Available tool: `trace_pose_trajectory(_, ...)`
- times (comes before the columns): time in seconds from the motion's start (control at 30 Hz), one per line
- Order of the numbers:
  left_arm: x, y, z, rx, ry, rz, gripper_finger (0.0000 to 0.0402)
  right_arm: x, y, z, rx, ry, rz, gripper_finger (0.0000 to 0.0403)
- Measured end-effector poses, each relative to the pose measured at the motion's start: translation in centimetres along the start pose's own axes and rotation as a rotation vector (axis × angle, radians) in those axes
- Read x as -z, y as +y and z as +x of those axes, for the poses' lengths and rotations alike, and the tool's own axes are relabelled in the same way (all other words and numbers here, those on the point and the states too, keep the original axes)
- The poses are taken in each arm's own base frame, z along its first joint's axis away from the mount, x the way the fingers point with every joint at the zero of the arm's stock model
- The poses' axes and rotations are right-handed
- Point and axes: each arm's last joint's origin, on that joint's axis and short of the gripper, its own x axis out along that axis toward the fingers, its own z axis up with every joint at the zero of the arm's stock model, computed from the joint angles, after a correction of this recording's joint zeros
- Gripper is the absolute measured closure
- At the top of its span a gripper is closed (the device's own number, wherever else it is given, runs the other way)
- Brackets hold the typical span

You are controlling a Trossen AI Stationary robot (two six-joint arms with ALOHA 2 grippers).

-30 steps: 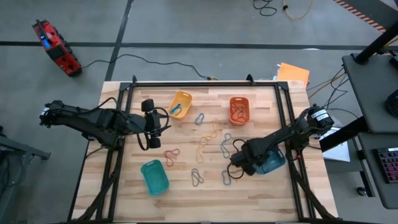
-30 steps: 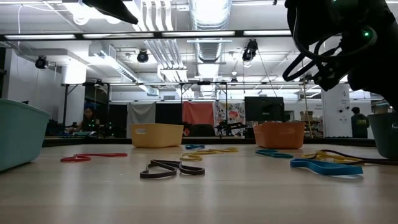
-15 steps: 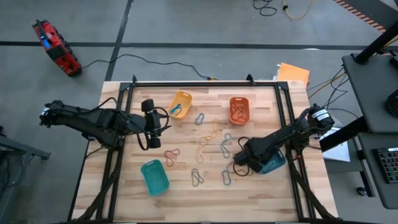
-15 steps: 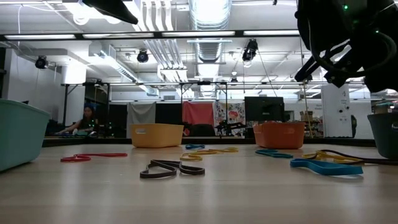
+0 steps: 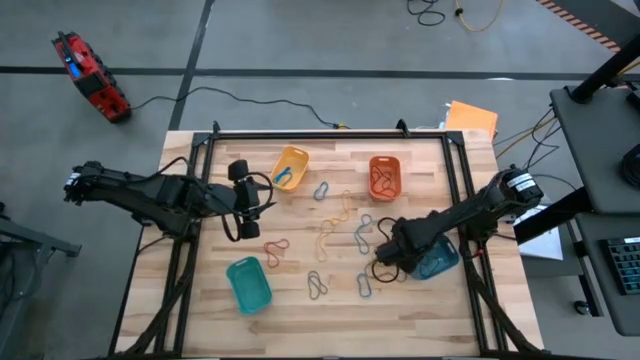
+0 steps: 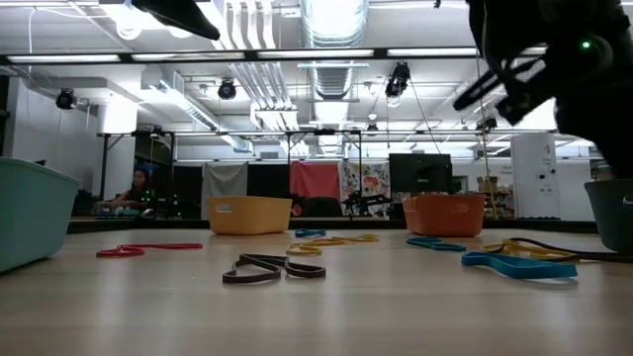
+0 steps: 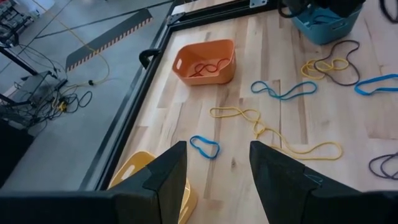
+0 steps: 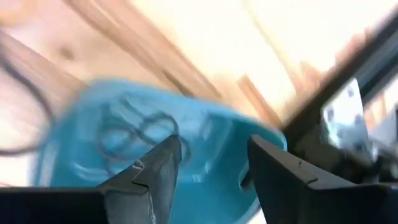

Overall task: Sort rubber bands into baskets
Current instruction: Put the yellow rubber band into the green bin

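Several rubber bands lie flat on the wooden table: a red one (image 5: 275,248), a yellow one (image 5: 335,225), blue ones (image 5: 362,232) and a grey one (image 5: 317,285). The yellow basket (image 5: 289,167) and the orange basket (image 5: 384,177) stand toward the far edge. The teal-green basket (image 5: 248,284) stands near left. The blue-teal basket (image 5: 440,262) stands near right and has bands (image 8: 140,134) in it. My right gripper (image 8: 213,146) hangs open over this basket with nothing between its fingers. My left gripper (image 7: 217,149) is open above the table, near the yellow basket.
A black frame (image 5: 455,185) runs round the table top. A dark loop (image 5: 385,270) lies left of the blue-teal basket. A blue band (image 7: 204,145) lies just beyond my left gripper. Bare wood lies between the teal-green basket and the grey band.
My right gripper has shifted a little toward the table's far edge, turned, and gone up, as the low view shows. My left arm has kept still, and no band on the table has moved.
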Motion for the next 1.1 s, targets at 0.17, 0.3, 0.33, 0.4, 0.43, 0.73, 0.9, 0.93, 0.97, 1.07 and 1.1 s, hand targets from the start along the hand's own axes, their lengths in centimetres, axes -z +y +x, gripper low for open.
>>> trace_pose_trajectory(0.17,0.1,-0.6,0.8,0.046,0.028,0.001,0.0242,-0.7,0.5,-1.6,-0.16,-0.253,-0.079,0.0231)
trace_pose_trajectory(0.3,0.1,-1.3,1.6,0.112,0.058,0.009,0.0242,-1.4,1.0,-3.1,-0.274,-0.465,-0.161,0.0237)
trace_pose_trajectory(0.33,0.2,-1.5,1.9,0.119,0.066,0.01,0.0242,-1.5,1.1,-3.5,-0.295,-0.512,-0.178,0.0238)
trace_pose_trajectory(0.4,0.2,-1.8,2.3,0.127,0.084,0.011,0.0242,-1.7,1.2,-4.2,-0.317,-0.609,-0.204,0.0241)
trace_pose_trajectory(0.43,0.3,-2.0,2.6,0.133,0.092,0.009,0.0242,-1.8,1.3,-4.5,-0.321,-0.66,-0.218,0.0243)
trace_pose_trajectory(0.73,0.8,-3.6,4.9,0.169,0.18,0.034,0.0242,-3.2,2.5,-6.8,-0.258,-1.069,-0.365,0.0258)
trace_pose_trajectory(0.9,1.1,-4.3,6.0,0.191,0.224,0.011,0.0242,-3.5,3.2,-8.1,-0.28,-1.206,-0.452,0.0266)
trace_pose_trajectory(0.93,1.2,-4.4,6.1,0.194,0.231,0.0,0.0242,-3.5,3.2,-8.2,-0.276,-1.217,-0.466,0.0268)
trace_pose_trajectory(0.97,1.2,-4.5,6.2,0.202,0.238,-0.013,0.0242,-3.5,3.3,-8.3,-0.276,-1.228,-0.476,0.0269)
trace_pose_trajectory(1.07,1.4,-4.9,6.7,0.218,0.265,-0.05,0.0242,-3.6,3.3,-8.5,-0.27,-1.25,-0.5,0.0272)
trace_pose_trajectory(1.1,1.5,-5.1,6.9,0.223,0.276,-0.059,0.0242,-3.6,3.3,-8.5,-0.266,-1.251,-0.505,0.0273)
